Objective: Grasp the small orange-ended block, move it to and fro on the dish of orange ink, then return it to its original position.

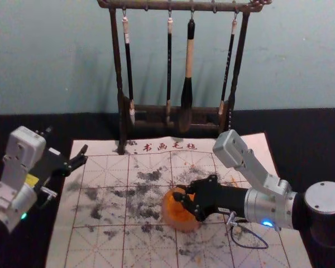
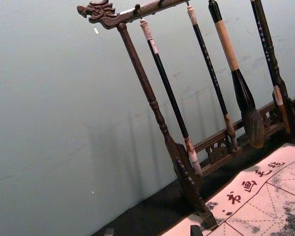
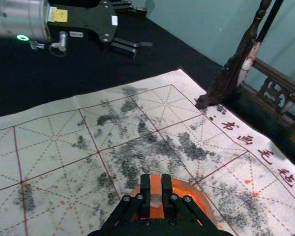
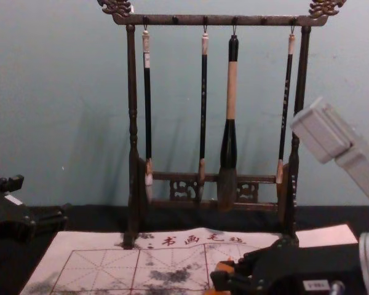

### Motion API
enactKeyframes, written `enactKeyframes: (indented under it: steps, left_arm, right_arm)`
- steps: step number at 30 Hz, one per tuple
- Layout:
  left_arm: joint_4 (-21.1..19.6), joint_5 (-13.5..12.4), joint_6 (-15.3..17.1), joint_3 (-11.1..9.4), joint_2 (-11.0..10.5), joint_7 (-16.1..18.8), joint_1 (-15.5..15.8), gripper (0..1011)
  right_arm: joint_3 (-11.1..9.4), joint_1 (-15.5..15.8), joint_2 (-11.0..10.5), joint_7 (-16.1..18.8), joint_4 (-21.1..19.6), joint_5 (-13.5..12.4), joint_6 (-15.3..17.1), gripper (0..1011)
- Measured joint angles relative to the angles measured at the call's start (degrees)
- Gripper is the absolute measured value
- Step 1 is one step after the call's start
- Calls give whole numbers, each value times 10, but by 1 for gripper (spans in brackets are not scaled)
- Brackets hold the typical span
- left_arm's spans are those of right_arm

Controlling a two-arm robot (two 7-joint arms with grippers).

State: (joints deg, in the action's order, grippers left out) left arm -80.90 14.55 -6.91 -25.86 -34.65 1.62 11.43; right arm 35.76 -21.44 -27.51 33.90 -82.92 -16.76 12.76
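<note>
My right gripper reaches over the round dish of orange ink on the felt mat. In the right wrist view, that gripper is shut on the small block, whose visible side is orange with a pale part below. Orange of the block shows at the fingers in the chest view, above the dish. Whether it touches the ink, I cannot tell. My left gripper is parked open off the mat's left side; its fingertips also edge into the left wrist view.
A dark wooden rack with several hanging brushes stands at the mat's back edge, beyond the dish. The white gridded mat carries black smudges and orange spots. Black cloth surrounds it, with a wall behind.
</note>
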Motion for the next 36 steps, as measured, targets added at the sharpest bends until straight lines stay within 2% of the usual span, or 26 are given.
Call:
enactKeyframes:
  steps: [8,18,36]
  left_arm:
    - [0,0,0,0,0,0,0,1002]
    - [0,0,0,0,0,0,0,1001]
    - [0,0,0,0,0,0,0,1001]
  right_arm:
    - [0,-13,8,-6,17,8,3,82]
    - [-14,-16,7,-13,23,10,7,82]
    - [-27,12,-17,-13,-16,1,18,82]
